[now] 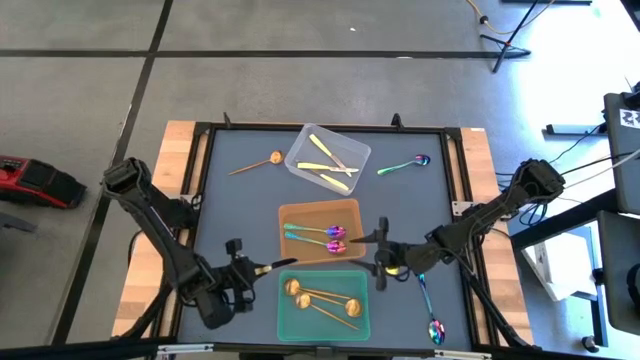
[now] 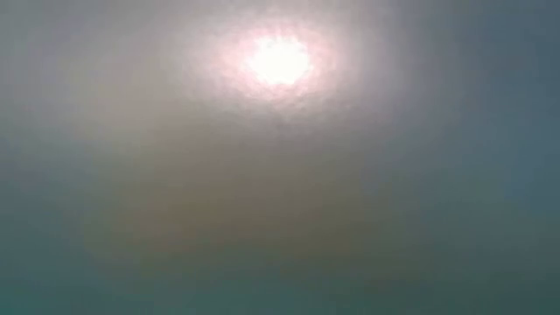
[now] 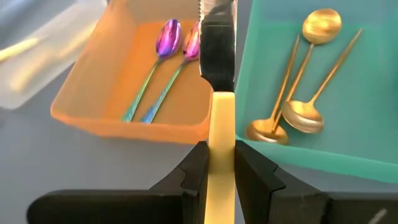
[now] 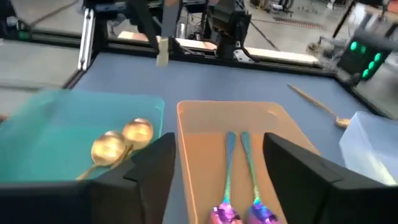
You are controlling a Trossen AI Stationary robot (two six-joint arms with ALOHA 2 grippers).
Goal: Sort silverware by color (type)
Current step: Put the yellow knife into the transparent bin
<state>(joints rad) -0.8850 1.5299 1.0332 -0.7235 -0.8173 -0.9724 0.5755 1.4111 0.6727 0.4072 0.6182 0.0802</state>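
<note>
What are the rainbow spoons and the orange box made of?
The rainbow spoons look like polished metal with a shiny purple-teal coating; they glint and mirror light. The orange bin seems to be see-through plastic, since light glows through its thin walls. That's a guess from looks.

You have open table left of the orange bin (image 1: 320, 230), while the green bin (image 1: 323, 305) crowds its near side.

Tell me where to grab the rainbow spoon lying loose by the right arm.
Take the rainbow spoon mid-handle, straight from above, fingers across it: it lies flat and alone, its handle slim and straight, and the bowl looks too rounded to pinch.
</note>
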